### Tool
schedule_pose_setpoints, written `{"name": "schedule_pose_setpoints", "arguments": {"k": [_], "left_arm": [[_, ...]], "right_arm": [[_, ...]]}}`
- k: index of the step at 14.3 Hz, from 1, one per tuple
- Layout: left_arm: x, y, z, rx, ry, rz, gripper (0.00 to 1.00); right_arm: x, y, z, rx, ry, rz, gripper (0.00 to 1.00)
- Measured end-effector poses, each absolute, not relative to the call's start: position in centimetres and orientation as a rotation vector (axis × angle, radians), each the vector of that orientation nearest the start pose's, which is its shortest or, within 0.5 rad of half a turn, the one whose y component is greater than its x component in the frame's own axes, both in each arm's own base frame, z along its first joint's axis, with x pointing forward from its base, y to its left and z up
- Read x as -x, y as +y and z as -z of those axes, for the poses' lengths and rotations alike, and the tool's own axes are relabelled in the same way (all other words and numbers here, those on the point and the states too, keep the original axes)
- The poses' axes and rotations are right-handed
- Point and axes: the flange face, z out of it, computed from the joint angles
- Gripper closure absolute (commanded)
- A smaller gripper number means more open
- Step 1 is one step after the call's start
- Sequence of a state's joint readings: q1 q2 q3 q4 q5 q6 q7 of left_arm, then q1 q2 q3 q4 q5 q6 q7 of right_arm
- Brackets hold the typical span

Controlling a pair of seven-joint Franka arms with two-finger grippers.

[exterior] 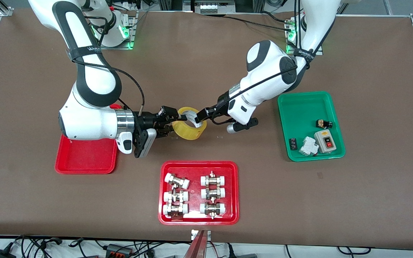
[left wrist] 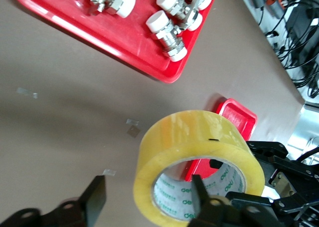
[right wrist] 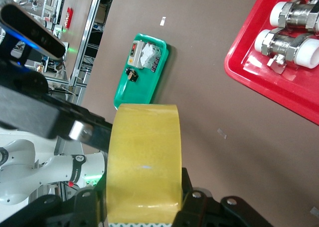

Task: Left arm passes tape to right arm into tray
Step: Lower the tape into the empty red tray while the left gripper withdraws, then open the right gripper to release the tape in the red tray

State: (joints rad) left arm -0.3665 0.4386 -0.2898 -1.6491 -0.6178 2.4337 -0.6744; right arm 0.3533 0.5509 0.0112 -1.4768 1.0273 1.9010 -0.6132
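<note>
Handover looks about midway; the tape [exterior: 189,128] hangs in the air over bare table [exterior: 206,64], between the two arms, above the stretch that lies farther from the front camera than the tray of metal fittings [exterior: 198,192]. The right claw [exterior: 170,120] pinches the roll's yellow band from both sides, as the right wrist view shows; the left claw [exterior: 200,116] has its fingers spread, one inside the core and one outside the band, so I judge it has let go but not yet drawn clear. What is left: the left arm backs out, then the right arm carries the roll to the plain red tray [exterior: 85,157] under its own wrist and sets it down. The roll is tilted; its axis through the core runs steeply up, slanting toward the left arm, with the open core facing that claw.
</note>
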Motion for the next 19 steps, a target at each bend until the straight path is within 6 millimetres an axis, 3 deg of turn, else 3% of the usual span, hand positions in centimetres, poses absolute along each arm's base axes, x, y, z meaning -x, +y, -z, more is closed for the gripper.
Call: {"name": "schedule_pose_setpoints", "arguments": {"k": [3, 5, 7, 9, 12, 14, 16, 19], "left_arm": [[-59.1, -35.6, -44.0, -2.432, 0.564, 0.295, 0.00], [-60.3, -30.0, -47.9, -2.491, 0.540, 0.369, 0.00], [-60.9, -25.1, -51.5, -2.591, 0.516, 0.391, 0.00], [-61.4, -21.2, -54.0, -2.651, 0.529, 0.403, 0.00], [-61.5, -13.2, -55.2, -2.730, 0.623, 0.516, 0.00], [-60.9, -8.1, -55.5, -2.803, 0.590, 0.581, 0.00], [-60.4, -6.5, -56.0, -2.920, 0.395, 0.564, 0.00], [-58.9, -8.5, -57.4, -3.105, 0.065, 0.544, 0.00]], "right_arm": [[-63.8, 30.7, -37.7, 2.117, -0.617, 0.007, 0.55], [-63.9, 30.2, -37.2, 2.153, -0.644, -0.001, 0.55], [-64.7, 27.8, -36.1, 2.217, -0.631, -0.006, 0.55], [-66.5, 21.9, -34.7, 2.296, -0.545, 0.004, 0.55], [-68.6, 8.6, -33.3, 2.356, -0.320, 0.000, 0.55], [-67.6, -0.3, -31.4, 2.340, -0.146, -0.074, 0.55], [-66.0, -6.6, -29.0, 2.307, -0.024, -0.127, 0.55], [-63.8, -11.9, -25.1, 2.274, 0.050, -0.197, 0.54]]}}
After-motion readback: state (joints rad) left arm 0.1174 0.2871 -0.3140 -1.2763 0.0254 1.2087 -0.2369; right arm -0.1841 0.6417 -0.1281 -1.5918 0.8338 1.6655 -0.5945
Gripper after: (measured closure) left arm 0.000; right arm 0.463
